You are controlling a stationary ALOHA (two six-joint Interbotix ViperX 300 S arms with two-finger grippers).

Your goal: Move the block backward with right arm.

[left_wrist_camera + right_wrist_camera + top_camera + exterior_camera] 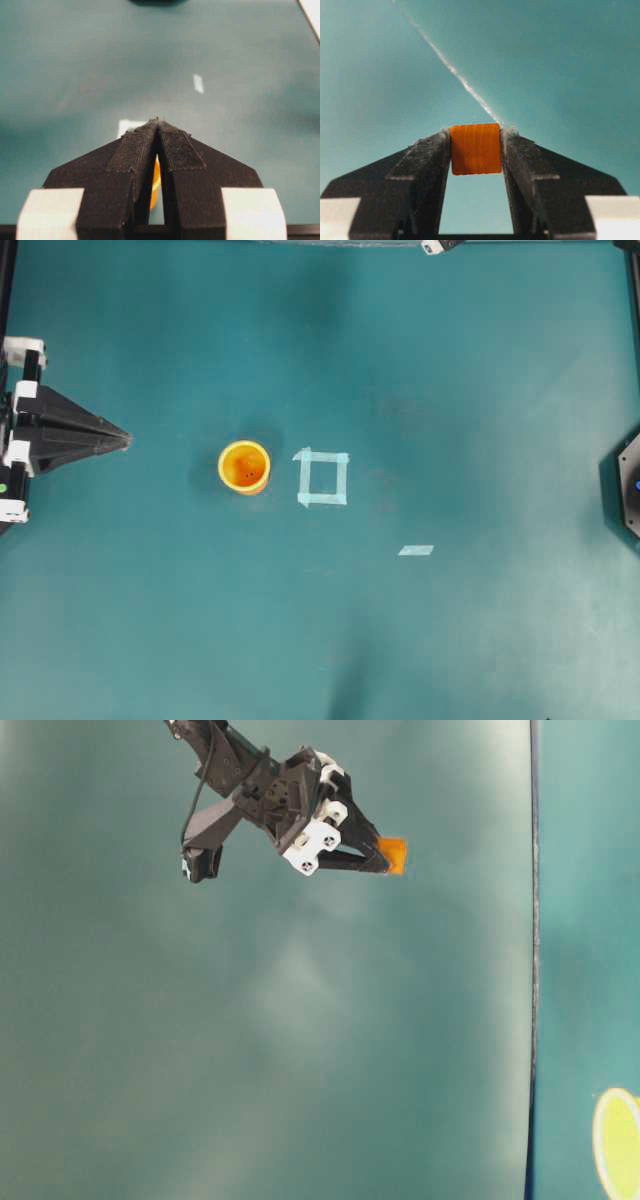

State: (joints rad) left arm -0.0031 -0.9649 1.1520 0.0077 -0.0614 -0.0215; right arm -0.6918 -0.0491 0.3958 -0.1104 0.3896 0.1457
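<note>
The block (475,148) is pinched between the right gripper (476,142) jaws, at their very tips, and the wrist view shows it square and level in the grip. In the table-level view the right arm (262,790) sits at about 11 o'clock in the picture, with the block at the jaw tips, pointing toward 3 o'clock; it is lifted clear of the tabletop (480,390). Overhead, neither block nor right gripper shows. The cup (244,467) stands just at 9 o'clock of the tape square (323,478). The left gripper (158,145) is parked at the 9 o'clock edge, jaws pressed together, holding nothing. I judge the pick done; setting down and letting go remain
</note>
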